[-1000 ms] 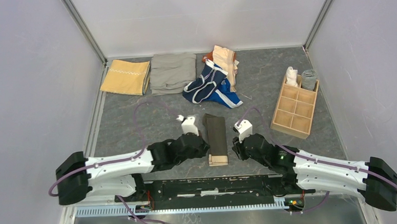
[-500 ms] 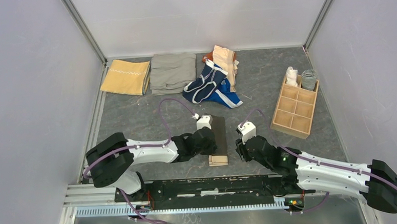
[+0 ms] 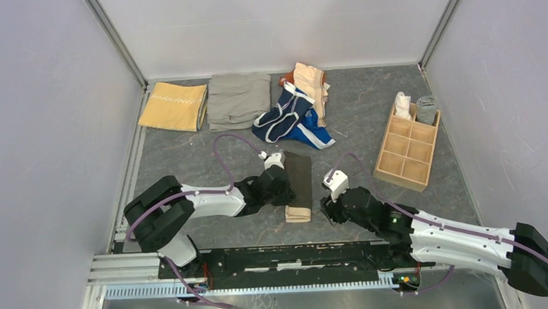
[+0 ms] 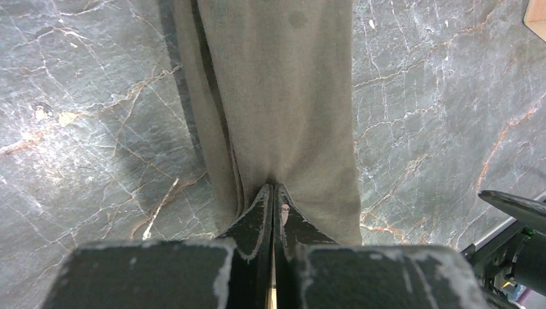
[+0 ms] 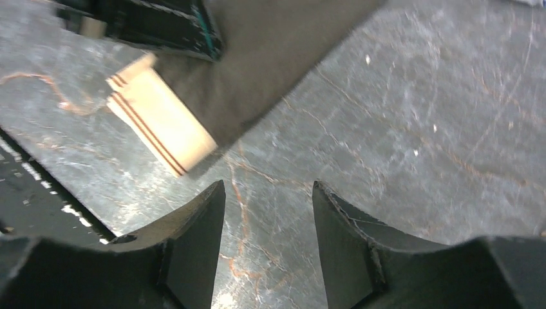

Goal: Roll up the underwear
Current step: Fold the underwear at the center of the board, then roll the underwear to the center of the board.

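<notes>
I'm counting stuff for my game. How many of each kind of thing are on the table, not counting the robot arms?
Underwear: 5, namely dark grey-brown briefs, navy briefs, bright blue briefs, peach briefs, rust-orange briefs
Folded cloths: 2, namely mustard-yellow cloth, grey-khaki cloth
Wooden box: 1
Rolled bundles in the box: 2, namely white roll, grey roll
Total: 10
</notes>
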`<state>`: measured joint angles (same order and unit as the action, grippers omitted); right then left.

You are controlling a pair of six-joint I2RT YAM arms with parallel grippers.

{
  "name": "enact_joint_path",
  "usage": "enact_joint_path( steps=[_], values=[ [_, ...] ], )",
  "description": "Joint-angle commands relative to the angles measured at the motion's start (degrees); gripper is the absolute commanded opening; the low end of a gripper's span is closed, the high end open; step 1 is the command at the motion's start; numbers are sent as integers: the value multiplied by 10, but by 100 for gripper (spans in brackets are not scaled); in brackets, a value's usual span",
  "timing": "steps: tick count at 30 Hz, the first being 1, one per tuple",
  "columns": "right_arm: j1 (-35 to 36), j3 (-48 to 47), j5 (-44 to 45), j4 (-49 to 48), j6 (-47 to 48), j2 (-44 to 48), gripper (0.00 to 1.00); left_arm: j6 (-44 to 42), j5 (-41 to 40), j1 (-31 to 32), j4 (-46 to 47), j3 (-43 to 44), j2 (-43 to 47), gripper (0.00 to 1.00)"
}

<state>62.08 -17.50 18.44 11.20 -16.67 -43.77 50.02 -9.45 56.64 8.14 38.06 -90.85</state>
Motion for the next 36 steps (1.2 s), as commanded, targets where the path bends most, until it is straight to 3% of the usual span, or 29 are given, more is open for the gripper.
enact_joint_path(
  steps=[1,5,8,14,20,24,29,36],
  values=[
    [-2,11,-60,-82,94,45,60,-42,8,-5,-11,2,24,2],
    [-2,-6,-15,-106,119,71,63,-44,8,-5,-22,2,60,2],
    [-2,-21,5,-136,145,76,81,-46,12,-5,-28,2,86,2],
    [-3,-88,86,-81,234,16,87,-57,30,-5,-42,7,124,2],
    [-1,-115,101,-13,312,-23,86,-69,48,2,-45,-2,120,2],
    [7,-88,23,-28,372,22,90,-65,61,4,-24,-24,112,2],
    [79,-35,-12,-43,447,39,82,-70,84,5,-3,-33,85,2],
    [157,-17,30,-16,510,-28,82,-69,71,8,-6,-39,57,2]
  ],
)
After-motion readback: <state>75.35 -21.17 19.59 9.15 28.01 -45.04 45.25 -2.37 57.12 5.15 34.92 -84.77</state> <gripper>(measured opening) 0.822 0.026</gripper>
